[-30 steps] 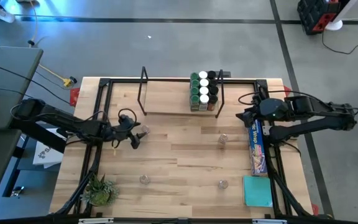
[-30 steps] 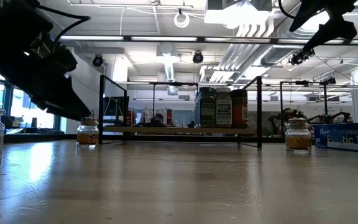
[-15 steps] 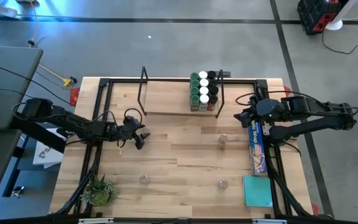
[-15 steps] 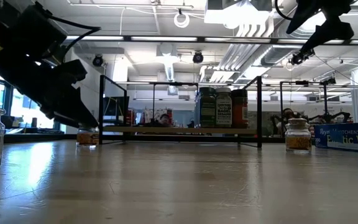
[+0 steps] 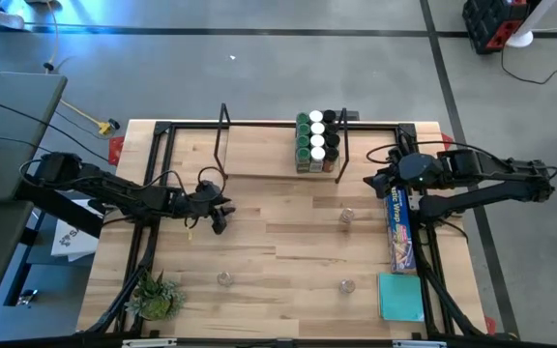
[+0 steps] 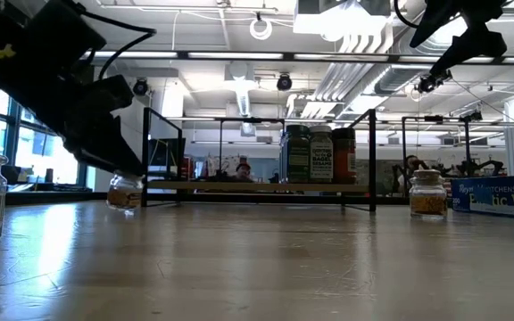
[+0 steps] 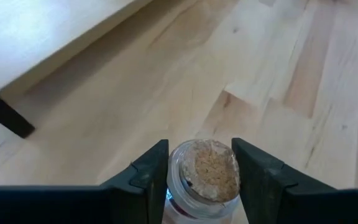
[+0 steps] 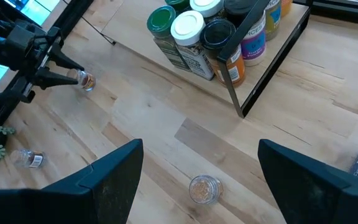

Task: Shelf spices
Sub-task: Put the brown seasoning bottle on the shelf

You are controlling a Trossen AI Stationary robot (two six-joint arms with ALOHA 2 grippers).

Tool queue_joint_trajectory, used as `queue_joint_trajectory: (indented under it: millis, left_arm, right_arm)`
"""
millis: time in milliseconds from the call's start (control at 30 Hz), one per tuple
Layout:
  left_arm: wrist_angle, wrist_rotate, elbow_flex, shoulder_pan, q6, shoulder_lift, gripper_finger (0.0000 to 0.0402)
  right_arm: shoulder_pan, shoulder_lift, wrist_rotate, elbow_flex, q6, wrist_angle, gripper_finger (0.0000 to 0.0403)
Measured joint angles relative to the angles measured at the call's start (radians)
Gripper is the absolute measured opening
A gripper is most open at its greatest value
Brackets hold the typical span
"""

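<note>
Pale butcher-block wood makes up your counter point(image 5: 288, 242), and your left gripper point(image 5: 219, 210) sits low over its left half, just in front of the shelf's left end. Its fingers point(image 7: 143, 174) press both sides of a cork-stoppered spice jar point(image 7: 204, 175) holding tan grains. In the low view that jar point(image 6: 125, 191) appears slightly tilted with its base just off the wood, though you cannot be sure of the gap.

The shelf point(image 5: 259, 155) stands along the back edge of the counter, a pale board between black wire end frames. A cluster of jars point(image 5: 317, 140) with green, white and dark lids fills its right end; the rest of the board is bare.

Three more clear jars stand loose on the counter: one point(image 5: 346, 217) in front of the shelf's right end, one point(image 5: 345, 286) nearer the front edge on the right, and one point(image 5: 224, 279) near the front on the left, beside the small green plant point(image 5: 156, 295).

Your right gripper point(image 5: 383, 180) hovers high beside the shelf's right end, above the blue wrap box point(image 5: 400, 230), fingers point(image 8: 114, 171) spread wide and holding nothing.
</note>
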Motion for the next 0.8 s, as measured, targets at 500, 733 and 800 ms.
queue_joint_trajectory:
  millis: [500,733,800]
  left_arm:
    - [-0.140,-0.007,0.247,0.022,0.091,0.001,0.0144]
    - [-0.137,0.006,0.511,0.197,0.178,0.131,0.0143]
    - [-0.132,0.063,0.599,0.268,0.230,0.215,0.0143]
  right_arm:
    - [0.000,0.000,0.000,0.000,-0.032,0.000,0.0312]
    - [0.000,0.000,0.001,0.000,-0.091,0.000,0.0312]
    - [0.000,0.000,0.001,0.000,-0.095,0.000,0.0312]
